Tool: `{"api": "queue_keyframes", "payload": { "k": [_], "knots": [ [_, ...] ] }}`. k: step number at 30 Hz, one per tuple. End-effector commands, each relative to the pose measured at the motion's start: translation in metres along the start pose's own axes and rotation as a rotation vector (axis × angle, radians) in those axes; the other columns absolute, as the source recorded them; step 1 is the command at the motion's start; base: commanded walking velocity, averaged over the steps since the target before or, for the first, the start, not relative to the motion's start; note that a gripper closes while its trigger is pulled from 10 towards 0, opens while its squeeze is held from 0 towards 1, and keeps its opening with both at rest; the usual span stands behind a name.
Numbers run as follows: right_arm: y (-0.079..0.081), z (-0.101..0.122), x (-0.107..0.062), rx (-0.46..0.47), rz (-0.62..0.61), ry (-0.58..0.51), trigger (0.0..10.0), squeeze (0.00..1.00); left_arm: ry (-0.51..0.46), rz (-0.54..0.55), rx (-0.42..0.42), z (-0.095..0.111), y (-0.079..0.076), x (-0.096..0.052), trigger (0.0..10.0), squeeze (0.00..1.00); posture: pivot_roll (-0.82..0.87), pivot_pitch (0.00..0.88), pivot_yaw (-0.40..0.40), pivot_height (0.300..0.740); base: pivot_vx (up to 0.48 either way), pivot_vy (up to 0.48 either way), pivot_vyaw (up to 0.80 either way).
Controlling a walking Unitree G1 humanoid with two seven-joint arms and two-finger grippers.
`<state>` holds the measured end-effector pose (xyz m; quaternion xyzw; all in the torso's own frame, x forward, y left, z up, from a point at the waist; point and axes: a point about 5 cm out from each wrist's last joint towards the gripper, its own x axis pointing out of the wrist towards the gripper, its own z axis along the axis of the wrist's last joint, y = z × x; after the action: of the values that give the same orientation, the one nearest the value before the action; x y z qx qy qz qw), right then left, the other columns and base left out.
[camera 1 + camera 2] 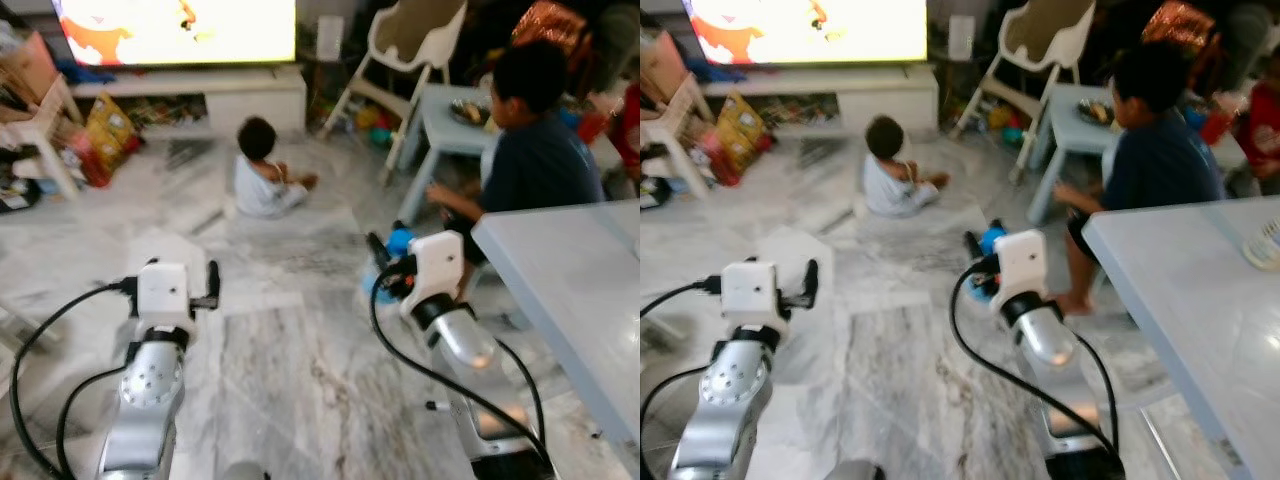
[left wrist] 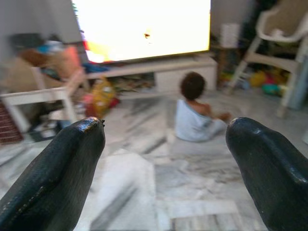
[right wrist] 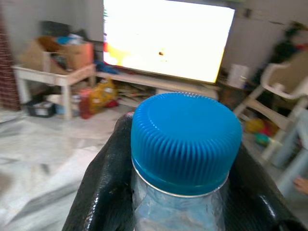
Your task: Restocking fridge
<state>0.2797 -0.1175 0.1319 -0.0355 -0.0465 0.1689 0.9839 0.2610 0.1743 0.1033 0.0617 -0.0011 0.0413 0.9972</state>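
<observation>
My right gripper (image 1: 386, 264) is raised over the marble floor and shut on a clear plastic bottle with a ribbed blue cap (image 3: 185, 137). Its black fingers (image 3: 103, 183) press on both sides of the bottle's neck. The blue cap (image 1: 990, 240) pokes out past the white wrist housing in the eye views. My left gripper (image 2: 166, 127) is held up at about the same height to the left. It is open, with nothing between its black fingers (image 2: 62, 168).
A small child (image 1: 262, 178) sits on the floor ahead, facing a lit TV (image 1: 175, 30). A person (image 1: 535, 150) sits at a low table on the right. A pale tabletop (image 1: 570, 280) juts in at the right. A white high chair (image 1: 415, 45) stands behind.
</observation>
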Motion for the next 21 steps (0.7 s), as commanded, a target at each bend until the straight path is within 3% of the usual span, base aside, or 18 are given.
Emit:
{"api": "queue_keyframes", "payload": {
  "k": [1, 7, 15, 21],
  "knots": [
    [-0.0103, 0.0055, 0.0023, -0.025, -0.034, -0.025, 10.0, 0.0, -0.01, -0.003, 0.008, 0.0023, -0.0019, 0.0019, 10.0, 0.0, 0.08, 0.0, -0.051, 0.74, 0.0, 0.0, 0.8],
    [-0.0152, 0.0063, 0.0027, -0.018, -0.058, -0.028, 10.0, 0.0, -0.022, 0.017, 0.01, 0.0046, 0.004, -0.0009, 10.0, 0.0, 0.09, 0.0, -0.049, 0.74, 0.0, 0.0, 0.8],
    [-0.0087, 0.0053, 0.0058, -0.004, -0.031, -0.036, 10.0, 0.0, -0.026, 0.005, -0.009, 0.0038, -0.0012, -0.0016, 10.0, 0.0, 0.09, 0.0, -0.053, 0.74, 0.0, 0.0, 0.8],
    [-0.0148, 0.0038, 0.0021, -0.005, -0.047, -0.03, 10.0, 0.0, -0.018, 0.02, -0.003, 0.0019, 0.0006, -0.0048, 10.0, 0.0, 0.09, 0.0, -0.054, 0.74, 0.0, 0.0, 0.8]
  ]
}}
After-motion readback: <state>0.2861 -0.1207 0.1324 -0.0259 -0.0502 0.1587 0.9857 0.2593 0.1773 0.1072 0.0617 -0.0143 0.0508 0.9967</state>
